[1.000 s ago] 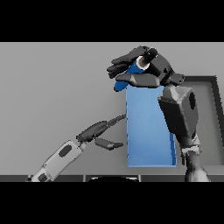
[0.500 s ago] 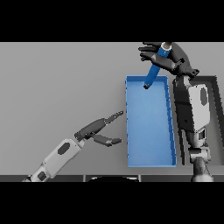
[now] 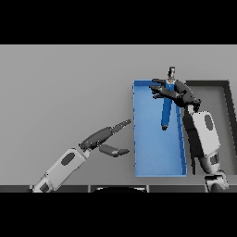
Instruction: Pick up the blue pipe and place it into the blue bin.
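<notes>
The blue pipe (image 3: 165,113) hangs tilted inside the outline of the blue bin (image 3: 137,139), its lower end near the bin floor just right of the bin's middle. My right hand (image 3: 178,94) is over the far end of the bin, fingers curled across the pipe's upper end, whose tip sticks out past them. My left hand (image 3: 102,137) is open on the table just left of the bin, fingers straight and pointing at the bin, not touching it.
A dark grey bin (image 3: 227,99) stands right of the blue bin, behind my right forearm (image 3: 203,134). The forearm runs along the blue bin's right wall. Grey table (image 3: 65,88) spreads to the left and far side.
My right hand has come down and nearer with the pipe, from above the bin's far edge to low over the bin. The left hand has barely moved.
</notes>
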Available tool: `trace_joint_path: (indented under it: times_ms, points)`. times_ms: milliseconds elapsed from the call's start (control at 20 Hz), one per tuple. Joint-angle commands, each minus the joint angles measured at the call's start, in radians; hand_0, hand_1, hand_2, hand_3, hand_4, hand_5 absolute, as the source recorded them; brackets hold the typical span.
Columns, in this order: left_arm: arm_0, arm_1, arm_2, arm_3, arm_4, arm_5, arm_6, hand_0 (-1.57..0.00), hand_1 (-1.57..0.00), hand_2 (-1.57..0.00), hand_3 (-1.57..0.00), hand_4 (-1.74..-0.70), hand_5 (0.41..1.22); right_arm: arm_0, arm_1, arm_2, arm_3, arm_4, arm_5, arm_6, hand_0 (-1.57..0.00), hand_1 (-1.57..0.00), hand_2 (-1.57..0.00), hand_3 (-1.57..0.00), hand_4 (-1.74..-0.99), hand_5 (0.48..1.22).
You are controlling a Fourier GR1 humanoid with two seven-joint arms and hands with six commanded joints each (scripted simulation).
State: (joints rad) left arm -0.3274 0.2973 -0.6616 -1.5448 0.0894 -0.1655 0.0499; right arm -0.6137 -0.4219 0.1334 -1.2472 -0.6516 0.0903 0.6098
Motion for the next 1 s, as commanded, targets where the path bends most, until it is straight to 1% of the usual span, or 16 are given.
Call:
trace_joint_path:
  times_ms: [0,50,100,150,200,250,300,350,400,450,500,550,600,700,850,950]
  points:
    - [-0.002,-0.007,-0.004,0.000,-0.005,0.005,0.003,0.00,0.00,0.00,0.00,-0.88,0.462,0.015,-0.019,0.036,0.006,-0.016,-0.001,0.000,-1.57,-1.57,-1.57,-1.57,-1.622,1.121]
    - [-0.002,-0.005,-0.002,-0.004,-0.001,0.003,0.007,0.00,0.00,0.00,0.00,-0.88,0.460,0.020,-0.040,0.076,0.029,-0.025,-0.005,0.000,-1.57,-1.57,-1.57,-1.57,-1.591,1.114]
    - [-0.009,-0.006,0.003,-0.003,0.004,0.003,0.011,0.00,0.00,0.00,0.00,-0.89,0.457,0.012,-0.067,0.137,0.063,-0.062,-0.029,0.000,-1.57,-1.57,-1.57,-1.33,-1.599,1.110]
    - [0.000,-0.011,-0.008,-0.011,-0.003,0.007,0.012,0.00,0.00,0.00,0.00,-0.89,0.455,0.009,-0.103,0.209,0.093,-0.111,-0.059,0.000,-1.56,-1.46,-1.39,-1.12,-1.547,1.133]
    - [-0.003,-0.010,-0.007,-0.017,-0.003,0.009,0.015,0.00,0.00,0.00,0.00,-0.89,0.453,-0.001,-0.134,0.288,0.112,-0.188,-0.095,0.000,-1.31,-1.17,-1.11,-0.90,-1.503,1.150]
    - [-0.005,-0.006,-0.001,-0.009,-0.003,0.010,0.019,0.00,0.00,0.00,0.00,-0.89,0.454,-0.017,-0.163,0.369,0.129,-0.258,-0.122,0.000,-1.04,-0.93,-0.89,-0.72,-1.455,1.164]
    - [-0.004,-0.007,-0.004,-0.007,-0.008,0.010,0.015,0.00,0.00,0.00,0.00,-0.89,0.453,-0.041,-0.194,0.442,0.145,-0.323,-0.156,0.000,-0.84,-0.75,-0.71,-0.57,-1.392,1.176]
    - [-0.010,-0.015,-0.005,0.000,-0.006,0.009,0.021,0.00,0.00,0.00,0.00,-0.89,0.454,-0.058,-0.210,0.488,0.154,-0.370,-0.157,0.000,-0.67,-0.60,-0.57,-0.46,-1.338,1.157]
    - [0.000,-0.009,-0.004,0.000,-0.005,0.009,0.020,0.00,0.00,0.00,0.00,-0.89,0.453,-0.069,-0.233,0.544,0.132,-0.382,-0.138,0.000,-0.53,-0.48,-0.46,-0.37,-1.285,1.141]
    - [-0.001,-0.013,-0.002,0.006,-0.005,0.012,0.021,0.00,0.00,0.00,0.00,-0.89,0.453,-0.098,-0.252,0.584,0.142,-0.397,-0.124,0.000,-0.43,-0.38,-0.36,-0.29,-1.242,1.081]
    - [-0.005,-0.012,0.001,0.004,0.004,0.006,0.027,0.00,0.00,0.00,0.00,-0.89,0.452,-0.118,-0.257,0.619,0.139,-0.374,-0.122,0.000,-0.34,-0.31,-0.29,-0.23,-1.208,1.028]
    - [-0.008,-0.004,0.006,0.005,0.007,-0.001,0.008,0.00,0.00,0.00,0.00,-0.89,0.454,-0.114,-0.270,0.647,0.134,-0.329,-0.112,-0.009,-0.27,-0.24,-0.23,-0.19,-1.179,0.975]
    - [-0.007,-0.007,0.003,0.005,0.005,-0.001,0.003,0.00,0.00,0.00,0.00,-0.89,0.453,-0.121,-0.272,0.665,0.136,-0.296,-0.107,-0.011,-0.22,-0.19,-0.19,-0.15,-1.165,0.924]
    - [-0.007,-0.009,0.002,-0.013,0.006,0.007,0.015,0.00,0.00,0.00,0.00,-0.90,0.450,-0.129,-0.269,0.692,0.144,-0.248,-0.089,-0.035,-0.14,-0.12,-0.12,-0.10,-1.131,0.857]
    - [-0.007,-0.008,0.000,-0.003,0.011,-0.004,0.023,0.00,0.00,0.00,0.00,-0.91,0.455,-0.135,-0.251,0.700,0.188,-0.213,-0.093,-0.080,-0.07,-0.06,-0.06,-0.05,-1.125,0.764]
    - [-0.011,-0.019,0.004,0.014,0.008,0.002,0.018,0.00,0.00,0.00,0.00,-0.91,0.458,-0.139,-0.250,0.707,0.197,-0.201,-0.105,-0.067,-0.04,-0.04,-0.04,-0.03,-1.124,0.717]
